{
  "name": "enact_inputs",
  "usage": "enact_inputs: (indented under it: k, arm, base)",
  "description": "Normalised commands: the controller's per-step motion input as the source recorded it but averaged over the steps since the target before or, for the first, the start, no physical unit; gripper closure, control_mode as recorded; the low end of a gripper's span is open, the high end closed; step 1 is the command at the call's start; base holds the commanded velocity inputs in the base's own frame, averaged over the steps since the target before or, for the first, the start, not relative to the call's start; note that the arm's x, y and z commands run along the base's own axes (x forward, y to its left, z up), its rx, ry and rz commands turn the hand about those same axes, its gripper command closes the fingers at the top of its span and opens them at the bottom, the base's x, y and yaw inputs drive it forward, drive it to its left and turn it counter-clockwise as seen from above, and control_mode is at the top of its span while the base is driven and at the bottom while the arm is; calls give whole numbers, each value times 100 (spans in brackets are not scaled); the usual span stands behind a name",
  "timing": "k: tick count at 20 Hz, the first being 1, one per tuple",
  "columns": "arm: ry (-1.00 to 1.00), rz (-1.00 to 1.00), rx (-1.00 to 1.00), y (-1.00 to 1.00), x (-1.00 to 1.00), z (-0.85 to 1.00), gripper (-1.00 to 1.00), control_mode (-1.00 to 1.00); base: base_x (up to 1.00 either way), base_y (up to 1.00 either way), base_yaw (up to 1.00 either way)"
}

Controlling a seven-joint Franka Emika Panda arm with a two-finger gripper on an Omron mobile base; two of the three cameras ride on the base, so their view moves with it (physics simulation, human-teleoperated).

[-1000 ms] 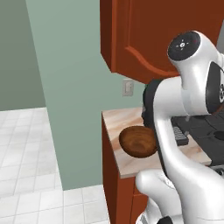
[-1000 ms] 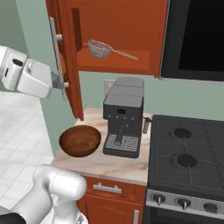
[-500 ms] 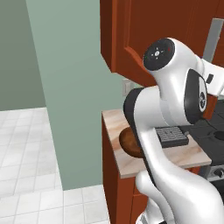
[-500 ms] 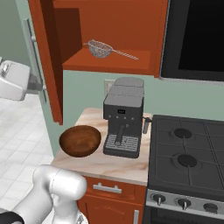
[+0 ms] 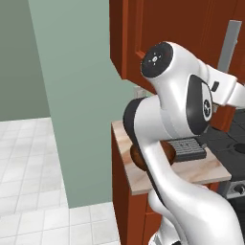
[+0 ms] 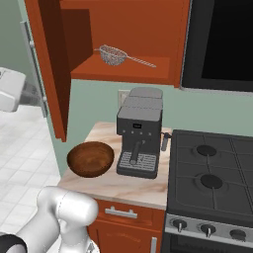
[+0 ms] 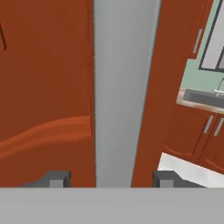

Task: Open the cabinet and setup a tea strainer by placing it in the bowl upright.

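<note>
The cabinet (image 6: pixel 123 37) stands open, its door (image 6: pixel 52 69) swung out at 9 o'clock of the opening. In the hand view the gripper (image 7: pixel 107 180) straddles the grey bar handle (image 7: pixel 122 87), one finger on each side; whether the tips press it I cannot tell. The tea strainer (image 6: pixel 112 54) lies on the cabinet shelf. The bowl (image 6: pixel 91 158) sits on the counter (image 6: pixel 123 185), just at 9 o'clock of the coffee machine (image 6: pixel 139 131).
</note>
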Motion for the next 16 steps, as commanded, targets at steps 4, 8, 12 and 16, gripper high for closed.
enact_inputs:
  k: [4, 8, 12, 16]
  arm:
    - [0, 0, 0, 12, 0, 0, -100, -100]
    - [1, 0, 0, 18, -6, 0, -100, -100]
    - [0, 3, 2, 4, -63, 1, -100, -100]
    - [-5, 25, 20, -10, -96, 4, -100, -100]
  base:
    - [0, 0, 0]
    - [0, 0, 0]
    - [0, 0, 0]
    - [0, 0, 0]
